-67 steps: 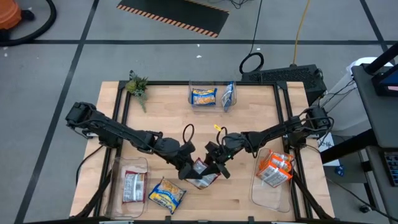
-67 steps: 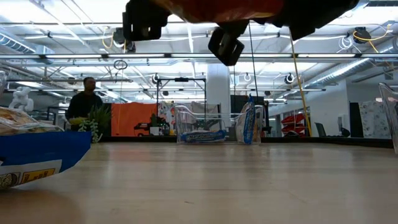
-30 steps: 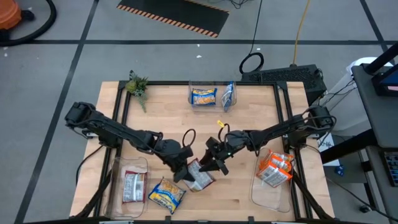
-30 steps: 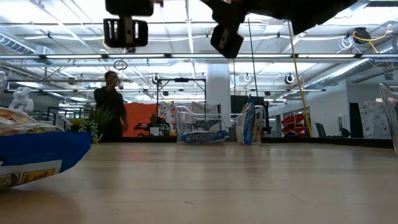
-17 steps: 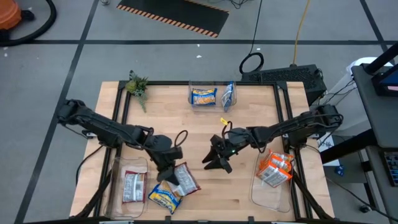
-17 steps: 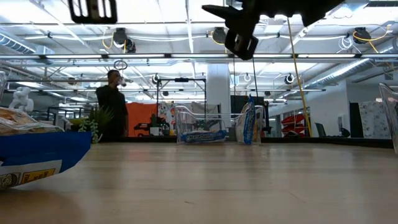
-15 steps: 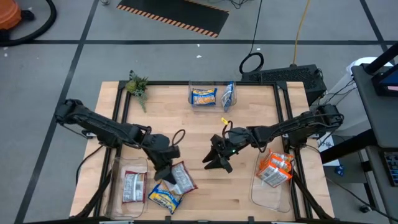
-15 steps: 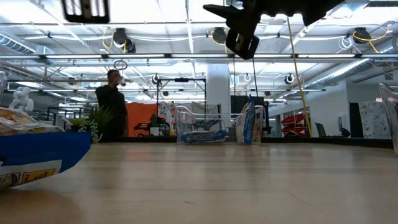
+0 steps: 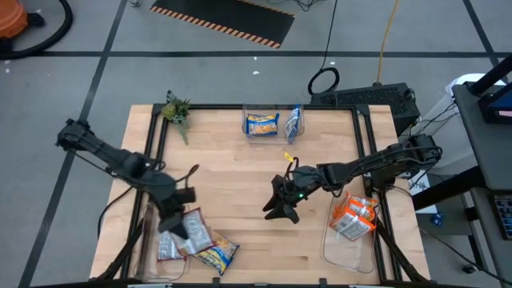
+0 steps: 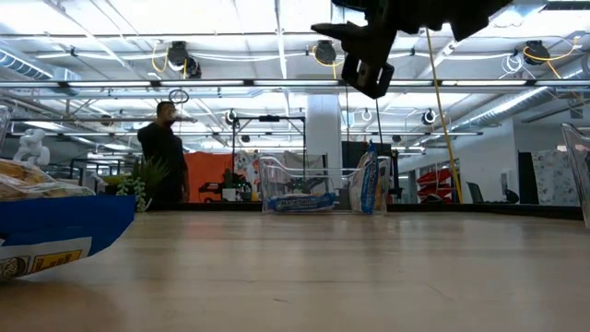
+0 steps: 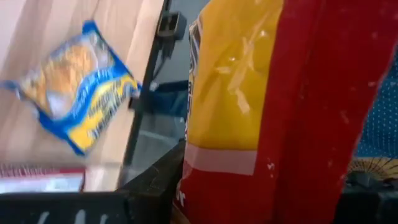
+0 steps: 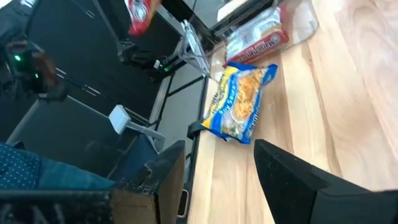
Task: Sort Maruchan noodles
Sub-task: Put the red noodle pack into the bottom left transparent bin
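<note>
Red noodle packet (image 9: 193, 232) in left pincer (image 9: 178, 228), long axis diagonal.

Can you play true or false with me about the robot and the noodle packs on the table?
1. The left gripper holds a white and red flat plastic noodle packet. True.
2. The right gripper holds a packet. False: its fingers are open and empty.
3. A blue and yellow flat noodle packet lies loose on the wooden table. True.
4. The orange noodle packets sit in the clear plastic bin by the left arm. False: they are in the bin on the right arm's side.
</note>
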Available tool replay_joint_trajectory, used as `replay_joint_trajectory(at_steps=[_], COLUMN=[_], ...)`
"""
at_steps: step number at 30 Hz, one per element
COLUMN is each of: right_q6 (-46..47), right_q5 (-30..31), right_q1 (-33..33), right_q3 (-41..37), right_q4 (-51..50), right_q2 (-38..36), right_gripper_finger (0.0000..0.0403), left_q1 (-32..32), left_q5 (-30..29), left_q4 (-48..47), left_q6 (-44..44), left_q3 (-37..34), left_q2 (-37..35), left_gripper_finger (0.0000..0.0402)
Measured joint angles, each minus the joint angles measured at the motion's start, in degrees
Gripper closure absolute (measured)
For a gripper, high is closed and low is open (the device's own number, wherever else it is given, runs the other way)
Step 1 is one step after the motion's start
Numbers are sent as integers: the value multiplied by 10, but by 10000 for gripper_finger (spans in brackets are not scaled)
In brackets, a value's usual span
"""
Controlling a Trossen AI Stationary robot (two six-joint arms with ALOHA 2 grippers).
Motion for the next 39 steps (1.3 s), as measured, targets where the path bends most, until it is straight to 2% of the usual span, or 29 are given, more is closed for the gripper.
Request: replay_joint_trajectory(at_steps=[5,9,13,16,19,25,29,36,39], right_q6=[7,25,38,45,53,63,61,67,68], right_q5=[0,-1,-1,-1,0,31,30,29,29], right_q1=[0,0,0,4,10,30,34,34,34], right_q3=[-16,-29,-35,-35,-35,-35,-35,-35,-35], right_q4=[10,15,16,16,16,15,12,11,11], right_q2=[0,0,0,0,0,0,0,0,0], right_gripper_finger=[218,218,218,218,218,218,218,218,218], left_q1=[-75,-120,-151,-173,-190,-210,-218,-221,-223], left_q5=[-18,-35,-108,-172,-203,-222,-239,-238,-238], left_q4=[-95,-211,-323,-370,-381,-404,-427,-411,-403], left_q6=[-38,-32,-26,-33,-30,3,2,1,2], left_q3=[0,0,0,0,0,0,0,0,0], left_q2=[-30,-36,-32,-16,12,88,138,193,202], left_gripper_finger=[250,250,250,250,250,250,250,248,233])
